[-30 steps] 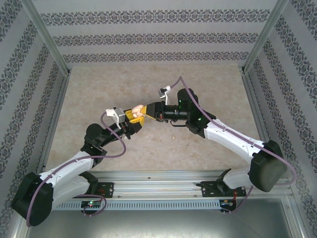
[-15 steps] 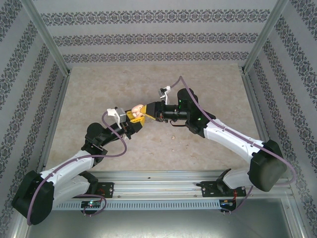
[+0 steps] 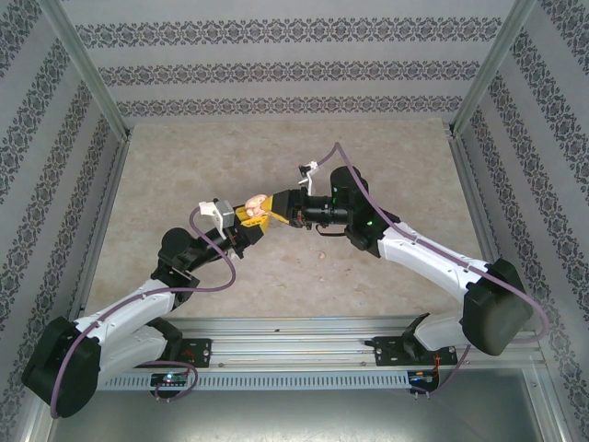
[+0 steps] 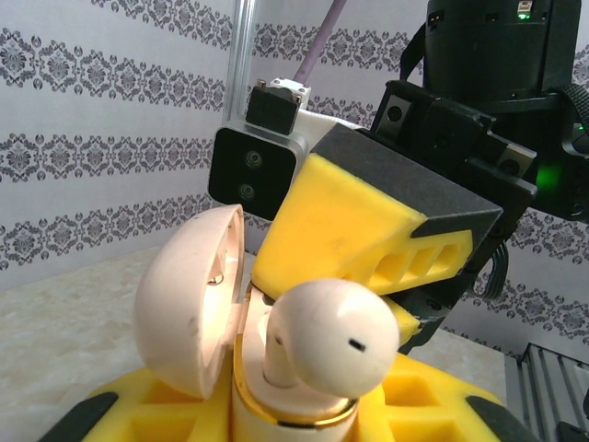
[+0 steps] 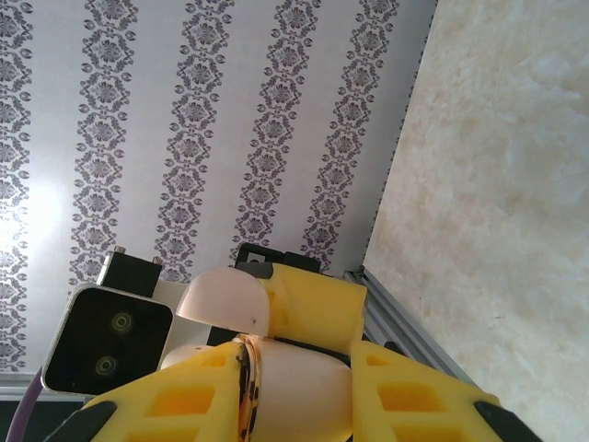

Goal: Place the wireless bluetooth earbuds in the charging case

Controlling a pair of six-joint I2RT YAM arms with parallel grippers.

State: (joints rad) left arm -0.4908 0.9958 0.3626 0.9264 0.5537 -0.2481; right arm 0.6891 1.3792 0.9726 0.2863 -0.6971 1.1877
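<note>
The charging case (image 3: 257, 203) is held in the air above the middle of the table, where the two grippers meet. Its lid (image 4: 189, 313) stands open. One earbud (image 4: 336, 336) sits with its stem down in the case body (image 4: 276, 410) and its rounded head sticking out above the gold rim. My left gripper (image 4: 285, 422) is shut on the case body from below. A yellow finger (image 4: 350, 221) of the right gripper reaches in behind the earbud. In the right wrist view my right gripper (image 5: 304, 401) is shut on the case body (image 5: 304, 378), with the lid (image 5: 225, 299) above.
The beige table (image 3: 184, 175) lies bare below the arms, boxed in by patterned walls and aluminium posts (image 3: 87, 69). A metal rail (image 3: 294, 331) runs along the near edge by the arm bases. The left wrist camera housing (image 5: 110, 341) sits close to the right gripper.
The left gripper's jaws have drawn in on the case. Both arms stay almost where they were.
</note>
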